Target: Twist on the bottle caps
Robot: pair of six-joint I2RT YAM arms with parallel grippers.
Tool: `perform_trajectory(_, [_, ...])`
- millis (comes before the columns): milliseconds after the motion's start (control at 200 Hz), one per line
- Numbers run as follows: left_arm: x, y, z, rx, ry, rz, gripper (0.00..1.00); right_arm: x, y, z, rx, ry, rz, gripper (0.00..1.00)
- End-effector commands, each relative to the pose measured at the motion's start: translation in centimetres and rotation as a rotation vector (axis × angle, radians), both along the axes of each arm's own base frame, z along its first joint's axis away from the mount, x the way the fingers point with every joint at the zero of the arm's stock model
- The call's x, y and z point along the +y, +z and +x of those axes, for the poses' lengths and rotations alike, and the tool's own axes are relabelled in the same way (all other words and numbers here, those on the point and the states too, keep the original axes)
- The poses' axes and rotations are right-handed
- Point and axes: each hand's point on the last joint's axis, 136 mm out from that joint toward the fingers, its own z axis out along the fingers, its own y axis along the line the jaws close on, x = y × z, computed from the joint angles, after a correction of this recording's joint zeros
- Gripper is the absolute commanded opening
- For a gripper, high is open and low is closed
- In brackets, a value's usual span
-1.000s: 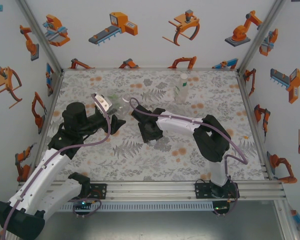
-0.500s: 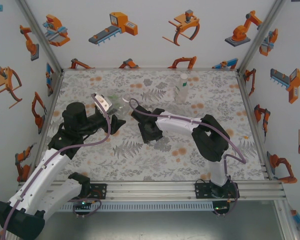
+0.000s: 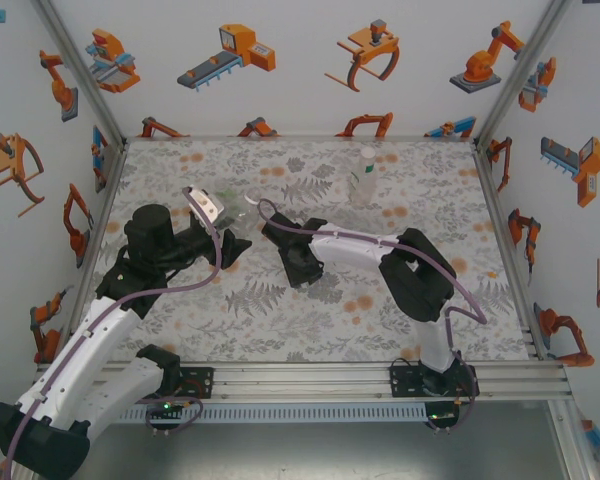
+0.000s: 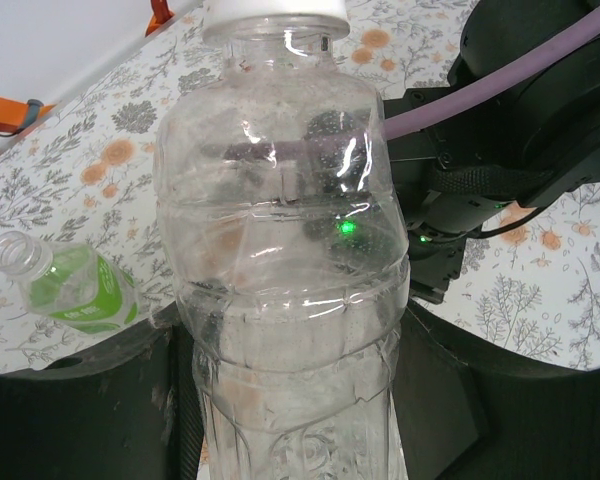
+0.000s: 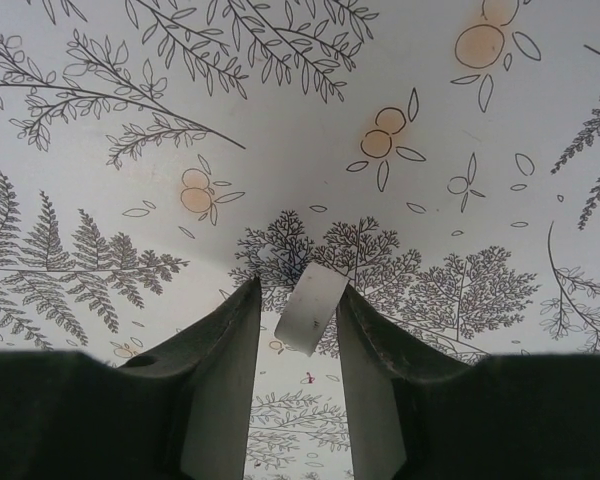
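Left wrist view: left gripper (image 4: pixel 295 420) clamps a clear ribbed plastic bottle (image 4: pixel 280 250); a green-labelled bottle (image 4: pixel 75 295) stands beside, print unreadable. Right gripper (image 5: pixel 300 298) is closing on a small round white cap (image 5: pixel 310 310).

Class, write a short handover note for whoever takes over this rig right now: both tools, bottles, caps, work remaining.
Left tool: shut on the clear bottle, which wears a white cap; tightness unclear.
Right tool: still closing on a loose cap, edge-on.
Green bottle: standing uncapped beside the clear bottle.
Labelled bottle: upright at the far side; cap state unclear.
Left: cap the green bottle, probably with the loose cap; check the others.
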Motion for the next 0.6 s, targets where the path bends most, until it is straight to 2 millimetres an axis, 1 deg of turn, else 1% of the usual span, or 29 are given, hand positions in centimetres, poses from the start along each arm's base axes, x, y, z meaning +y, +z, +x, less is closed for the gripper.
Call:
perform_trajectory(0, [-0.2, 1.2, -0.1, -0.022, -0.015, -0.028, 0.11, -0.1, -1.0, -0.1, 0.004, -0.005, -0.015, 0.35])
perform_trajectory(185, [-0.2, 1.1, 0.0, -0.020, -0.014, -0.028, 0.10, 0.3, -1.0, 0.4, -0.004, -0.013, 0.030, 0.25])
perform_trajectory(330, [-0.2, 0.9, 0.1, -0.019, -0.013, -0.025, 0.10, 0.6, -0.9, 0.8, 0.004, -0.022, 0.105, 0.23])
perform_trajectory(406, [-0.2, 0.9, 0.2, -0.017, -0.011, -0.023, 0.10, 1.1, -0.6, 1.1, 0.015, -0.028, 0.181, 0.23])
perform_trajectory(516, [-0.2, 0.8, 0.2, -0.015, -0.010, -0.020, 0.10, 2.0, -0.1, 1.5, 0.063, -0.053, 0.343, 0.23])
perform_trajectory(596, [-0.3, 0.6, 0.3, -0.012, -0.009, -0.017, 0.10, 1.9, 0.1, 2.1, 0.092, -0.099, 0.445, 0.24])
